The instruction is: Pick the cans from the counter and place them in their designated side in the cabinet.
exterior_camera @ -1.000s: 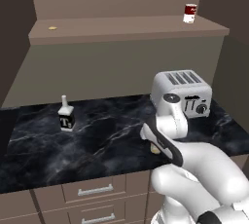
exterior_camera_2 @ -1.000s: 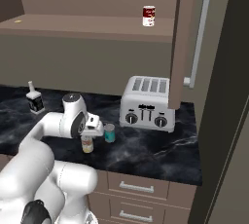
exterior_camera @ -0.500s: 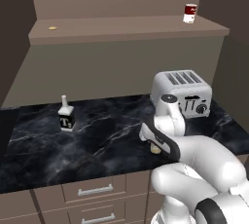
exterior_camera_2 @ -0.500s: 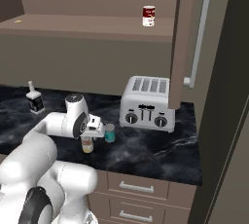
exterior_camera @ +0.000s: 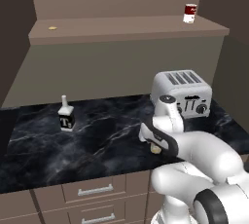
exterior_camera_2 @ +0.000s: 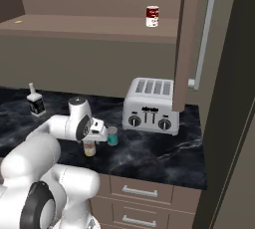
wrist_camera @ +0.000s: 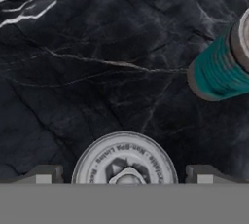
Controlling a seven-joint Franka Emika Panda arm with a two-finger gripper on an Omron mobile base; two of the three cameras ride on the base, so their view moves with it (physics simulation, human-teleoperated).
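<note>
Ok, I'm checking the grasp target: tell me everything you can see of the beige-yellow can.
The beige-yellow can is a small cylinder standing upright on the black marble counter, beside the teal can and apart from it. Its label detail is too small to read. From the hand view its silvery lid shows a ring of embossed lettering and a pull tab. The open hand is directly above it, one finger on each side, neither touching.

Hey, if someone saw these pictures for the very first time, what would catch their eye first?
The white arm bends low over the black marble counter, its open gripper straddling the beige can, with the teal can beside it. Behind stands a silver toaster, and a red-and-white can sits on the cabinet shelf.
</note>
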